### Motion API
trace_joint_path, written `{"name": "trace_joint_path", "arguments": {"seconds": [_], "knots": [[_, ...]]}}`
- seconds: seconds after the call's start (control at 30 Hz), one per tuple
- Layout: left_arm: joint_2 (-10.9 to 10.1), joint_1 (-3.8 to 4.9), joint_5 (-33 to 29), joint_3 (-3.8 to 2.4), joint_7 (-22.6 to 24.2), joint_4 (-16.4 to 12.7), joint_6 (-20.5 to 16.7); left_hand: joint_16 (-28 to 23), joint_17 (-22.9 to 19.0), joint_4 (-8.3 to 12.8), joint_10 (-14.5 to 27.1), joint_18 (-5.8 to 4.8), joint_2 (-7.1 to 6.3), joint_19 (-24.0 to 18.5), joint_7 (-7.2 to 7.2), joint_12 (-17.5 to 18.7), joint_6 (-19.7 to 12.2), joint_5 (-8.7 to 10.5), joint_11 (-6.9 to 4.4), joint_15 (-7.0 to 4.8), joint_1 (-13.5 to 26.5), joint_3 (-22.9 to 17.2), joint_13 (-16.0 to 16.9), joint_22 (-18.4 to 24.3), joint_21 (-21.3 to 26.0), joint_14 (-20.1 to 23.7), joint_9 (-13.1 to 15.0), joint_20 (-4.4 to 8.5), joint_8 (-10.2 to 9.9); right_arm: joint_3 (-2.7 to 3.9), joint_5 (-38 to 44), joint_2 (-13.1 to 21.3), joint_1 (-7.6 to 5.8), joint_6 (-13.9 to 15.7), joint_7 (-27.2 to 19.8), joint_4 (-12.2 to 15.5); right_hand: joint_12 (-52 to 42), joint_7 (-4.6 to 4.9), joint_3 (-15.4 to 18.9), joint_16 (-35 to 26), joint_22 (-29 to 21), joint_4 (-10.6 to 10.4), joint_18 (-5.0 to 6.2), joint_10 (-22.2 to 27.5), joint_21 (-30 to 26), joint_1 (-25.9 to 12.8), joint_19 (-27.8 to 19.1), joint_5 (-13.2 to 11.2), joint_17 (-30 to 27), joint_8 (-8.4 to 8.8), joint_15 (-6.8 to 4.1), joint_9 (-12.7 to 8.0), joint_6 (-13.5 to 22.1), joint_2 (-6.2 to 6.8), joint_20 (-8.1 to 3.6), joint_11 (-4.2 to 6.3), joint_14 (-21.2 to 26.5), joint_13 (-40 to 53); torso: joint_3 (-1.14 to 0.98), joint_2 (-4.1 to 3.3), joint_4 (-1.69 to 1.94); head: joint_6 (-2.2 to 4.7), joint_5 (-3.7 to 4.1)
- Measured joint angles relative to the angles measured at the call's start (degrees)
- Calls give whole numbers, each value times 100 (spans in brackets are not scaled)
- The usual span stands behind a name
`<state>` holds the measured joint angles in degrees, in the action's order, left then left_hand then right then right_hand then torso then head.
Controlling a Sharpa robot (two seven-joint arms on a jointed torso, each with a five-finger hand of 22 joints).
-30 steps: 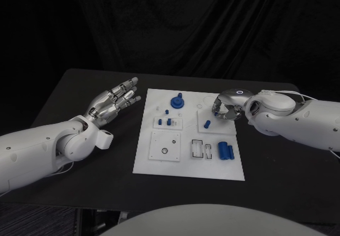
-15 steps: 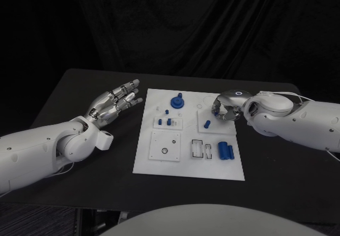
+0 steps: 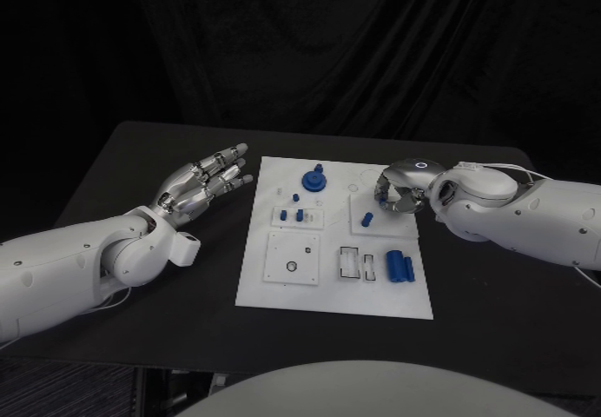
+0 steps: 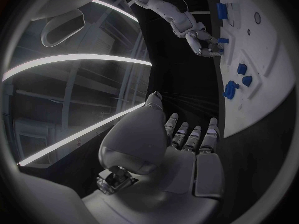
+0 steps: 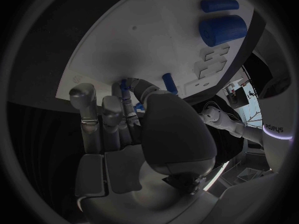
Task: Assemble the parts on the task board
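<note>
White task board (image 3: 291, 291) lies mid-table, long axis running away from the robot. Blue parts across it: a round knobbed piece (image 3: 312, 181) at the far end, small pegs (image 3: 293, 214) below it, a thicker cylinder pair (image 3: 399, 265) near the front right, and a short peg (image 3: 367, 219) lying on the raised right-hand tile.

Right hand (image 3: 401, 193) sits over the far right of the board, fingers curled down toward the tile beside the lying peg. In the right wrist view the fingertips (image 5: 127, 92) close around something small and blue, but the thumb covers the contact (cannot tell whether it is actually gripped or only touched).

Left hand (image 3: 204, 181) hovers off the board's left edge above the black table (image 3: 138, 165), palm sideways, fingers spread, holding nothing.

Judgement: step in hand looks like seating or picking a small peg on the right tile. To do it well, keep the peg's axis vertical, come straight down over its hole, and avoid sideways drag that would shift the neighbouring peg. Left hand could steady the board edge.
</note>
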<state>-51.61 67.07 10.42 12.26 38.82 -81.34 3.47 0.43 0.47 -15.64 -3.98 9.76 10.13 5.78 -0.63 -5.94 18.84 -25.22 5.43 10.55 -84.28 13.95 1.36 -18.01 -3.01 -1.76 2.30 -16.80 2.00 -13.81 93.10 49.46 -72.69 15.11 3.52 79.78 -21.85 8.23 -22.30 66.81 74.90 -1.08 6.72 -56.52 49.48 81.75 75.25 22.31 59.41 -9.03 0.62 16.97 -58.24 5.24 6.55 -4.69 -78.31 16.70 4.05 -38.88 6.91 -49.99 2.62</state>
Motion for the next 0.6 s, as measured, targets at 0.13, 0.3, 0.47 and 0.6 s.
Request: {"name": "trace_joint_path", "arguments": {"seconds": [0.13, 0.3, 0.47, 0.6], "knots": [[0, -8, 0, 0, 1, 5, 14, 0, -1, 0, 0, 0, 0, 0, -22, 0, 22, -37, 0, 0, 0, 0, 0, 1, 0, 0, 0, 0, 0, -7, -1, 2, 9, 60, -32, -8, -19, -39, -7, 0, 0, 39, 0, -105, 105, 37, 42, -1, 22, -48, -33, 69, -79, -36, -42, 19, -33, -1, 1, -1, 3, 0, 4], [0, -16, 0, 0, 1, 17, 26, 22, 4, 0, 0, 0, 26, 0, -72, 0, 72, -37, 0, 21, -26, 0, 0, 1, 0, -21, 6, 0, 22, -16, -1, 21, 21, 139, -66, 0, -16, -39, -15, 0, 0, 79, 0, -135, 161, 59, 62, 11, 44, -68, -42, 116, -120, -59, -62, 47, -42, -13, 2, -1, 3, 0, -5], [0, -22, -1, 0, 1, 31, 30, 22, 4, -1, 0, 0, 26, 0, -72, 0, 72, -60, 0, 20, -26, 0, -1, 7, 0, -21, 6, 0, 22, -25, -1, 60, 32, 203, -73, 39, -2, -40, -24, 0, 0, 88, 0, -154, 172, 74, 62, 29, 43, -68, -42, 132, -120, -74, -62, 30, -42, -19, 3, 1, -1, 0, -15], [0, -26, -1, 0, 2, 35, 31, 22, 3, -1, 0, 0, 26, 0, -72, 0, 72, -60, -1, 20, -26, 0, -1, 7, 0, -21, 6, 0, 22, -30, -1, 132, 32, 254, -73, 124, 4, -40, -32, 0, 0, 96, 0, -154, 172, 75, 62, 29, 43, -67, -42, 133, -120, -75, -62, 30, -42, -18, 3, 2, -1, 0, -31]]}}
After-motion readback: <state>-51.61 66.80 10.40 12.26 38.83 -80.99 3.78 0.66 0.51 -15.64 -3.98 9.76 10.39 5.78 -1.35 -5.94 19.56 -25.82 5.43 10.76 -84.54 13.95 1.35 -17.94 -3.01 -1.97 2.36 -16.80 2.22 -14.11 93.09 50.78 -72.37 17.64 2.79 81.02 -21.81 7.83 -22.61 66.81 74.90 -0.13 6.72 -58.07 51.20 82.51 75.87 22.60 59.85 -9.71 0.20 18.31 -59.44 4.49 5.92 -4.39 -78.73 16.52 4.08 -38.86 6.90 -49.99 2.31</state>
